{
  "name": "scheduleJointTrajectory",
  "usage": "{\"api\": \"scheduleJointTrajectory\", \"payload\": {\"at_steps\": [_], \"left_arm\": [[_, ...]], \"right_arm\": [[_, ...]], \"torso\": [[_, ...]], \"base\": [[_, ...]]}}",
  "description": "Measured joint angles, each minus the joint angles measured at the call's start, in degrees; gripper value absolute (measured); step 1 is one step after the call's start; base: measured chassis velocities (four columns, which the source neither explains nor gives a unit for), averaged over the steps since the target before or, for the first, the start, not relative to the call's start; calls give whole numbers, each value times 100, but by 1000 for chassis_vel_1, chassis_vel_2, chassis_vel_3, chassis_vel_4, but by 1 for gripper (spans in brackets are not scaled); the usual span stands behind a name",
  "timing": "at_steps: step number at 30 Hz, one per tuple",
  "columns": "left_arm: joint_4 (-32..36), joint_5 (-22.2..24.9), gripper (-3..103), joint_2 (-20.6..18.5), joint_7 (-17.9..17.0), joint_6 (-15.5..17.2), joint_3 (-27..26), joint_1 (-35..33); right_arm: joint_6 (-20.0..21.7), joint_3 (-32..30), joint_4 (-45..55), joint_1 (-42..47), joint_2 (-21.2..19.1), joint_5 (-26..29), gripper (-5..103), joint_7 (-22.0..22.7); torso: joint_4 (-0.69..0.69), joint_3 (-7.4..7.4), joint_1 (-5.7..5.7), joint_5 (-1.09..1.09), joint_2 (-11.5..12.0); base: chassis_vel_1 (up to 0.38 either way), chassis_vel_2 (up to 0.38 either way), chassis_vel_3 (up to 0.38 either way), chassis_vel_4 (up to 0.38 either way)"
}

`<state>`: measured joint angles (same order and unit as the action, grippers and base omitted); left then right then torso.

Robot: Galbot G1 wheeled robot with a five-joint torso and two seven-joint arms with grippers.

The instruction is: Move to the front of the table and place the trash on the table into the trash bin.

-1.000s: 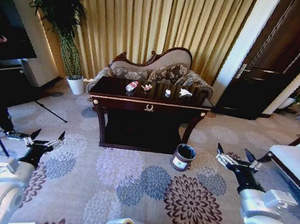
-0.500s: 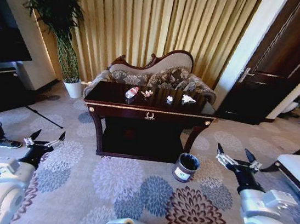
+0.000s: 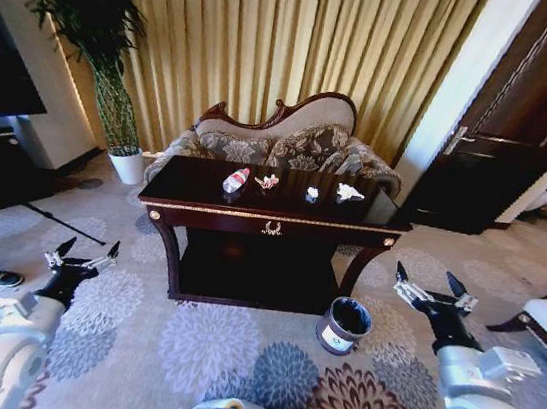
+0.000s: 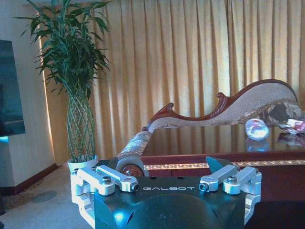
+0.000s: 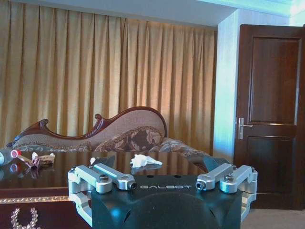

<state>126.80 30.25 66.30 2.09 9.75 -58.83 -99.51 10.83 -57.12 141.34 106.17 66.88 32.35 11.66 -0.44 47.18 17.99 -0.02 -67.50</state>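
Distance was the governing relation at this moment: the trash lay well ahead of both sets of fingers, on top of the bench (image 3: 204, 193), while your arms were held above bench height over the carpet on either side of it. The left gripper (image 3: 83, 256) had its fingers spread wide and held nothing; the right gripper (image 3: 433, 286) was likewise wide and empty. The plastic bottle (image 3: 235, 180) lay on its side, long axis running roughly away from you with a slight slant, toward the bench's left half, so your left arm was marginally the nearer to it. The wrapper scrap (image 3: 268, 181) lay just beside the bottle, the small paper piece (image 3: 311, 194) sat near centre, and the crumpled white paper (image 3: 348, 191) lay toward the right. The trash bin (image 3: 342, 326) stood on the floor by the bench's right front leg, nearer your right gripper. In my judgement, neither arm could reach the bench top from this stand-off.
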Motion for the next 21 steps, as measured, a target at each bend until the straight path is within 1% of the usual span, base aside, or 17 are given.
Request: {"api": "scheduleJointTrajectory", "payload": {"at_steps": [4, 7, 21], "left_arm": [[-5, -3, 100, 2, 5, -7, 3, -1], [-5, -4, 100, 13, 9, -11, 10, -2], [-27, -5, 100, 13, 13, -67, 12, -6]], "right_arm": [[0, 0, 0, 2, 4, -6, 100, 0], [0, 0, 0, 5, 7, -9, 100, 0], [-2, 29, -9, -5, 17, -44, 100, -4]], "torso": [[2, 0, 0, 2, 0], [0, 0, 0, 2, 0], [1, 0, 2, 2, 1]], "base": [[-179, 242, 186, -207], [-208, 194, 200, -187], [-208, 195, 198, -201]]}}
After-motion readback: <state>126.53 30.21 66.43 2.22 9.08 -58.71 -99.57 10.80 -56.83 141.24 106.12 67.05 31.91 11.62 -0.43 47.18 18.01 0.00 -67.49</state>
